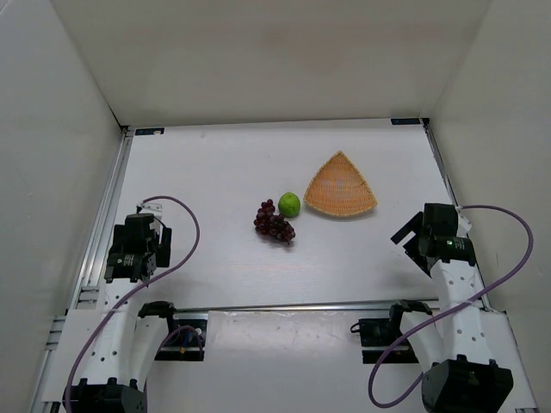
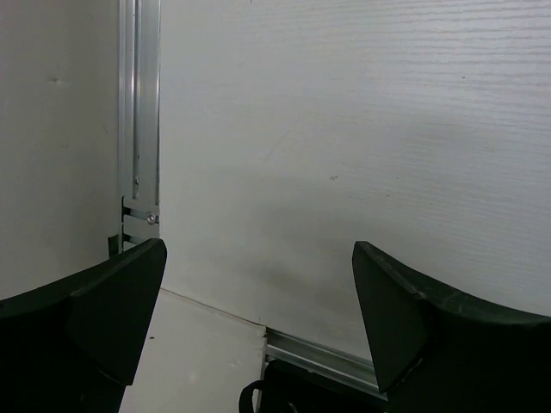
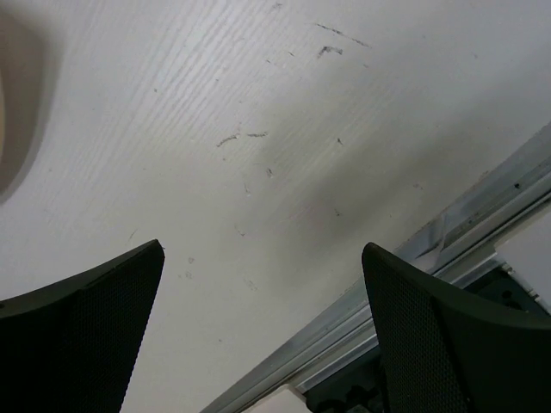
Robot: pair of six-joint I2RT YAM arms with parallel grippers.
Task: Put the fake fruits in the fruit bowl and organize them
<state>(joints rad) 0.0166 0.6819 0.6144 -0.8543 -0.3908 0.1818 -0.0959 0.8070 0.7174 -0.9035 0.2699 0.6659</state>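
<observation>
In the top view a bunch of dark purple-red grapes [image 1: 274, 223] lies on the white table, with a round green lime-like fruit [image 1: 289, 204] touching its upper right. The orange-tan woven fruit bowl [image 1: 341, 186] sits just right of the lime and holds nothing. My left gripper [image 1: 138, 248] is open and empty at the table's left side, far from the fruits; its view [image 2: 258, 284] shows bare table and metal rails. My right gripper [image 1: 415, 240] is open and empty at the right, below the bowl; its view [image 3: 263, 284] shows bare table too.
White walls enclose the table on three sides. Metal rails run along the left edge [image 1: 105, 215], the right edge [image 1: 443, 181] and the near edge [image 1: 284, 306]. Purple cables [image 1: 185, 225] loop beside each arm.
</observation>
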